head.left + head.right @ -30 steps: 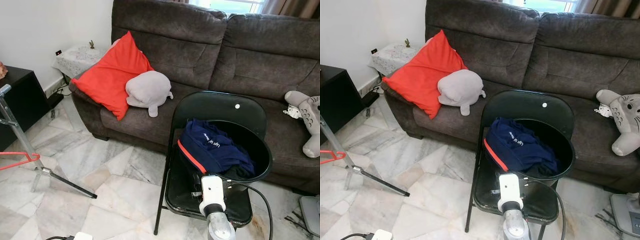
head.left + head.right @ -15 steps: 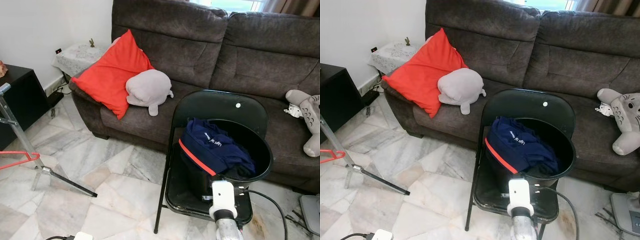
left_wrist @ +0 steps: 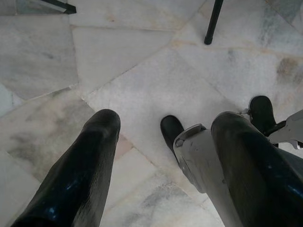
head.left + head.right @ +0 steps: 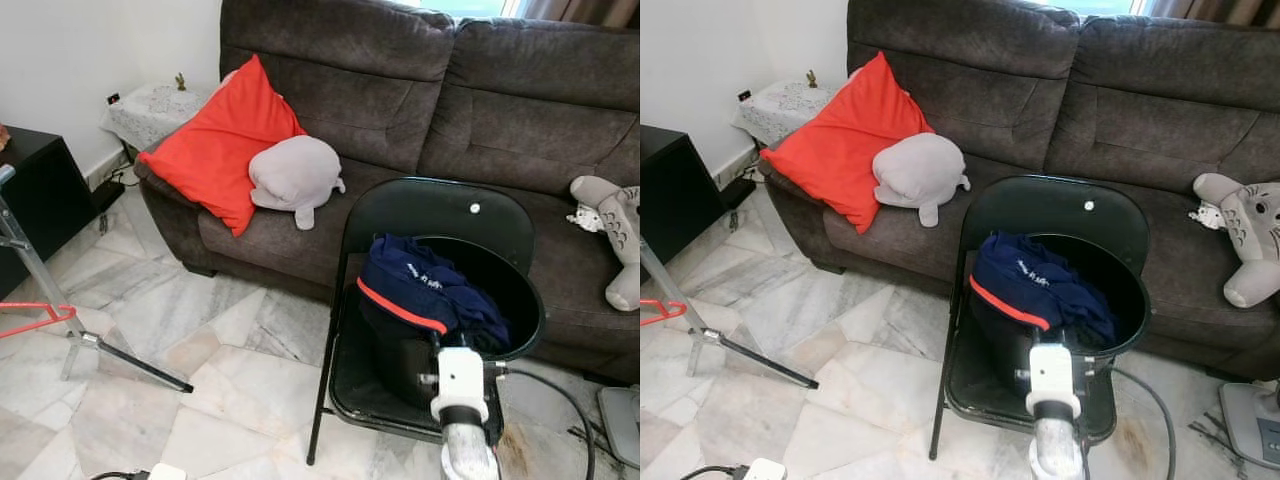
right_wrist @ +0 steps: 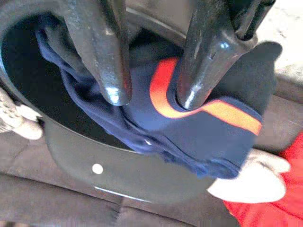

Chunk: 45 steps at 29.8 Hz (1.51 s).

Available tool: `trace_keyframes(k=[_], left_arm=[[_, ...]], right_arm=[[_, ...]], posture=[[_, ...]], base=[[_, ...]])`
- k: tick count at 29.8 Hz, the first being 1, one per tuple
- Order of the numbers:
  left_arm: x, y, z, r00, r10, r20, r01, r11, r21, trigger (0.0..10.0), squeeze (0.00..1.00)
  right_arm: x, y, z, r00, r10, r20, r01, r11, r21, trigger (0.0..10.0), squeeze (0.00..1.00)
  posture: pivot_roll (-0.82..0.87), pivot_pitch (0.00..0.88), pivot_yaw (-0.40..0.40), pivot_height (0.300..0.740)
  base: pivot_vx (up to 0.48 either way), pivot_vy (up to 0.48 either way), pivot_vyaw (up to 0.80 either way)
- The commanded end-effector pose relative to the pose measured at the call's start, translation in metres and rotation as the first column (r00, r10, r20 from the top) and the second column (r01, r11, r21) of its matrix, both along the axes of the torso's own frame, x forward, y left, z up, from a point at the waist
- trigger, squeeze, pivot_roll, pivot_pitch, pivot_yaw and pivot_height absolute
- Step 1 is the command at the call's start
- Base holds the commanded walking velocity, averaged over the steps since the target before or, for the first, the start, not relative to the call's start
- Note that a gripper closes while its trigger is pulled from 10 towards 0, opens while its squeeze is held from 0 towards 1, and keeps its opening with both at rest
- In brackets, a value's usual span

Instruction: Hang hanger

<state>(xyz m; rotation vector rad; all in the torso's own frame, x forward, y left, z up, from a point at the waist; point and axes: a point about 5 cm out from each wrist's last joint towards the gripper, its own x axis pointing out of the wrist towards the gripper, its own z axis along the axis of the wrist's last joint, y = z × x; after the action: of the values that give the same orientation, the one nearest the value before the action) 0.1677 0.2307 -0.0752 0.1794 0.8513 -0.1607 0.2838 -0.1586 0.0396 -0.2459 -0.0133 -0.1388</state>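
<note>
Right pincer (image 5: pixel 147 97) gripping navy garment (image 4: pixel 425 295) in black bucket (image 4: pixel 520 300); red hanger (image 4: pixel 35 317) far left; risks tipping bucket.

Marble-tiled floor (image 4: pixel 200 370) carrying a black folding chair (image 4: pixel 430 215), a metal stand's legs (image 4: pixel 120 355) at left, and a brown sofa (image 4: pixel 450 90) behind. On the chair seat stands a black bucket (image 4: pixel 515 310) with navy clothing (image 4: pixel 420 295) draped over its rim. On the sofa lie a red cushion (image 4: pixel 215 150), a grey plush (image 4: pixel 295 175) and another plush toy (image 4: pixel 615 225).
</note>
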Motion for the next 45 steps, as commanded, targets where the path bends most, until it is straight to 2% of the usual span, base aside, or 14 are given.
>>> trace_keyframes(k=[1, 9, 10, 14, 18, 22, 26, 29, 30, 31, 37, 39, 44, 45], left_arm=[[-0.006, 0.0, -0.003, 0.999, -0.019, -0.034, 0.019, 1.0, 0.013, 10.0, 0.0], [-0.006, 0.001, -0.003, 0.999, -0.018, -0.035, 0.019, 1.0, 0.012, 10.0, 0.0], [-0.006, 0.001, -0.003, 0.999, -0.017, -0.035, 0.018, 1.0, 0.012, 10.0, 0.0], [-0.006, 0.001, -0.003, 0.999, -0.018, -0.036, 0.019, 1.0, 0.011, 10.0, 0.0], [-0.007, 0.001, -0.004, 0.999, -0.018, -0.039, 0.019, 1.0, 0.011, 10.0, 0.0], [-0.007, 0.001, -0.004, 0.999, -0.016, -0.039, 0.017, 1.0, 0.013, 10.0, 0.0], [-0.006, 0.001, -0.003, 0.999, -0.015, -0.038, 0.015, 1.0, 0.016, 10.0, 0.0], [-0.006, 0.001, -0.003, 0.999, -0.017, -0.038, 0.018, 1.0, 0.016, 10.0, 0.0], [-0.006, 0.001, -0.003, 0.999, -0.018, -0.039, 0.019, 1.0, 0.016, 10.0, 0.0], [-0.006, 0.001, -0.003, 0.999, -0.02, -0.039, 0.02, 1.0, 0.015, 10.0, 0.0], [-0.005, 0.0, -0.003, 0.999, -0.022, -0.039, 0.023, 1.0, 0.014, 10.0, 0.0], [-0.005, 0.0, -0.003, 0.999, -0.022, -0.039, 0.022, 1.0, 0.013, 10.0, 0.0], [-0.006, 0.0, -0.003, 0.999, -0.018, -0.042, 0.019, 1.0, 0.014, 10.0, 0.0], [-0.006, 0.0, -0.003, 0.999, -0.018, -0.042, 0.018, 1.0, 0.015, 10.0, 0.0]], right_arm=[[0.005, 0.007, 0.005, 0.999, 0.045, 0.004, -0.045, 0.999, 0.012, 10.0, 0.0], [0.014, 0.017, 0.007, 0.994, 0.11, -0.021, -0.11, 0.993, 0.034, 10.0, 0.0], [0.014, 0.017, 0.003, 0.992, 0.11, -0.06, -0.109, 0.994, 0.022, 10.0, 0.0], [0.014, 0.017, -0.001, 0.991, 0.104, -0.087, -0.103, 0.994, 0.021, 10.0, 0.0], [0.01, 0.01, -0.008, 0.991, 0.048, -0.128, -0.044, 0.998, 0.034, 10.0, 0.0], [0.008, 0.008, -0.006, 0.993, 0.046, -0.106, -0.043, 0.998, 0.034, 10.0, 0.0], [0.005, 0.006, 0.006, 0.999, 0.049, -0.013, -0.049, 0.999, 0.017, 10.0, 0.0], [-0.005, 0.005, 0.012, 0.998, 0.061, 0.024, -0.062, 0.998, 0.015, 10.0, 0.0], [-0.007, 0.005, 0.011, 0.997, 0.07, 0.019, -0.07, 0.998, 0.004, 10.0, 0.24], [-0.011, 0.006, 0.008, 0.996, 0.094, 0.004, -0.093, 0.995, -0.032, 10.0, 1.0], [-0.021, 0.008, -0.005, 0.987, 0.144, -0.068, -0.153, 0.978, -0.143, 10.0, 1.0], [-0.02, 0.008, -0.013, 0.981, 0.147, -0.128, -0.168, 0.97, -0.177, 10.0, 1.0], [-0.015, 0.011, -0.01, 0.979, 0.148, -0.141, -0.172, 0.969, -0.179, 10.0, 1.0], [-0.012, 0.01, -0.007, 0.981, 0.131, -0.141, -0.159, 0.965, -0.208, 10.0, 1.0]], posture=[[0.0, 0.076, -0.033, 0.74], [0.0, 0.08, -0.034, 0.74], [0.0, 0.08, -0.034, 0.74], [0.01, 0.082, -0.034, 0.74], [0.01, 0.081, -0.035, 0.74], [0.01, 0.079, -0.036, 0.74], [0.0, 0.078, -0.037, 0.74], [0.0, 0.077, -0.037, 0.74], [0.0, 0.078, -0.037, 0.74], [-0.01, 0.078, -0.037, 0.74], [-0.01, 0.079, -0.037, 0.74], [0.0, 0.079, -0.038, 0.74], [0.0, 0.081, -0.039, 0.74], [0.0, 0.082, -0.038, 0.74]], base=[[0.0, 0.0, 0.0], [0.0, 0.0, 0.0], [0.0, 0.0, 0.0], [0.0, 0.0, 0.0], [0.0, 0.0, 0.0], [0.0, 0.0, 0.0], [0.0, 0.0, 0.0], [0.0, 0.0, 0.0], [0.0, 0.0, 0.0], [0.0, 0.0, 0.0], [0.0, 0.0, 0.0], [0.0, 0.0, 0.0], [0.0, 0.0, 0.0], [0.0, 0.0, 0.0]])
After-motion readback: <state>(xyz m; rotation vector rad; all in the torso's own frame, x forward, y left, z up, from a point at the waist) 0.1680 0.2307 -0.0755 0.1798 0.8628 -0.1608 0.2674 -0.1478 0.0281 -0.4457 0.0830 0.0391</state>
